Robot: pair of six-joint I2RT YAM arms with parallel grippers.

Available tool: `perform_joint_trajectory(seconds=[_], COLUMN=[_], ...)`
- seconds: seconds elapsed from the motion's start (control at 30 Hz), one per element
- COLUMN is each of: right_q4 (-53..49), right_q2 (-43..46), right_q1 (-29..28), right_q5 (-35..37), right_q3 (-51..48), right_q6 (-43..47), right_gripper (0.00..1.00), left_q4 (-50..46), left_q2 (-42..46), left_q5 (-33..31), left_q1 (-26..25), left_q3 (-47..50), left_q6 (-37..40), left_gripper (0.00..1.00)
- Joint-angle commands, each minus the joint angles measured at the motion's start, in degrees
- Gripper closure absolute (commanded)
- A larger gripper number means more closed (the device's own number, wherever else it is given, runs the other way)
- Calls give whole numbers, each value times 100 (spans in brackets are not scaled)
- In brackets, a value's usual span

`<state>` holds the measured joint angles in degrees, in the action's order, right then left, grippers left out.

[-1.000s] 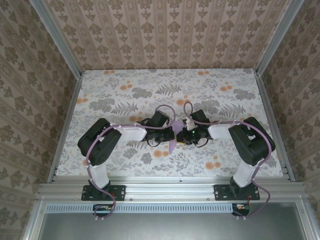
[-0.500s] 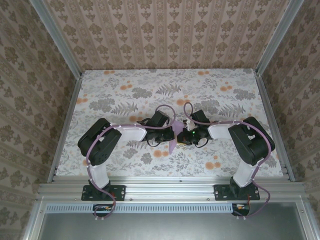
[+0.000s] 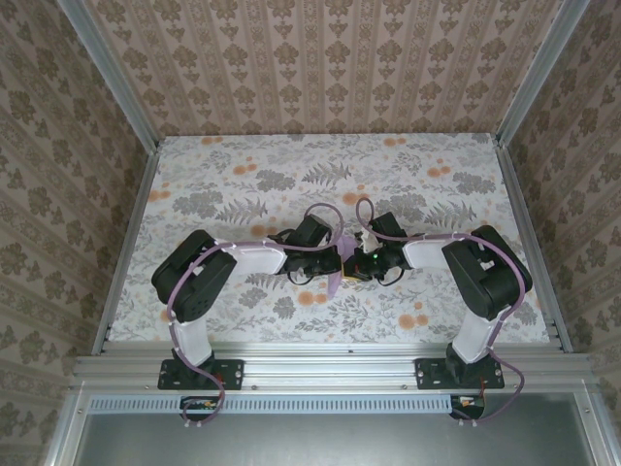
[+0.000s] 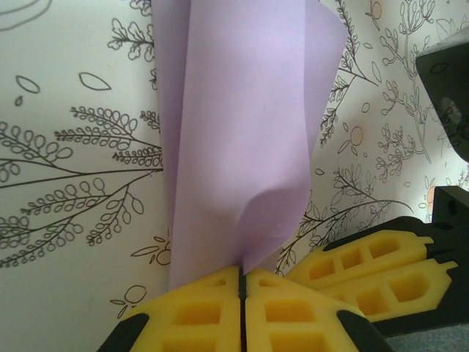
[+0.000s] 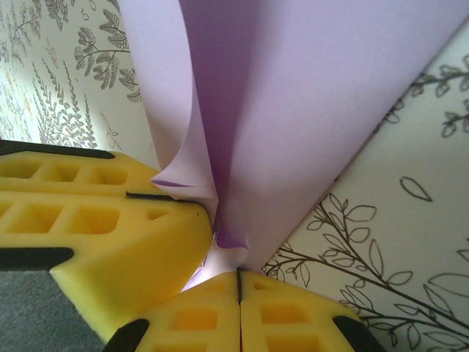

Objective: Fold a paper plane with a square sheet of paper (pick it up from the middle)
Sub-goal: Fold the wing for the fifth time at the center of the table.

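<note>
The square sheet of paper [image 3: 336,282] is lavender, bent into loose upright folds and held just above the floral table between both grippers. My left gripper [image 4: 241,275] is shut on its lower edge, and the sheet [image 4: 242,147] rises and curls above the yellow fingers. My right gripper [image 5: 238,273] is shut on a crumpled corner of the same sheet [image 5: 315,110]. From above, the left gripper [image 3: 328,260] and right gripper [image 3: 353,262] nearly touch at mid-table. A paper plane is out of view.
The right gripper's yellow fingers [image 4: 370,264] sit close beside the left jaws, and the left gripper's fingers [image 5: 95,235] crowd the right jaws. Aluminium rails [image 3: 330,364] edge the table, with patterned walls on three sides.
The right gripper's jaws have shut the last bit onto the paper. Both arms have stayed almost in place.
</note>
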<state>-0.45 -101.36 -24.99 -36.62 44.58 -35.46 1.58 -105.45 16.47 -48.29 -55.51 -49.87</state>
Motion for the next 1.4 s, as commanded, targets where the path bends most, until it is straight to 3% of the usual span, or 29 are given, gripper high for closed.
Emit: perform_joint_trajectory(seconds=[0.0,0.2,0.6,1.37], right_q4=[-210,-196,-101,536], right_q2=[-178,-136,6,-32], right_q1=[3,6,12,80], right_q5=[231,260,173,-159], right_q3=[38,16,-10,-219], right_q6=[113,110,17,-438], right_gripper=[91,91,91,91], left_q4=[-12,37,-635,270], left_q2=[-10,78,818,256], left_q5=[171,194,-443,69], left_q1=[-97,-101,48,-119], left_q3=[-150,-92,125,215], left_q6=[-31,-98,168,-300], left_gripper=[92,92,92,92])
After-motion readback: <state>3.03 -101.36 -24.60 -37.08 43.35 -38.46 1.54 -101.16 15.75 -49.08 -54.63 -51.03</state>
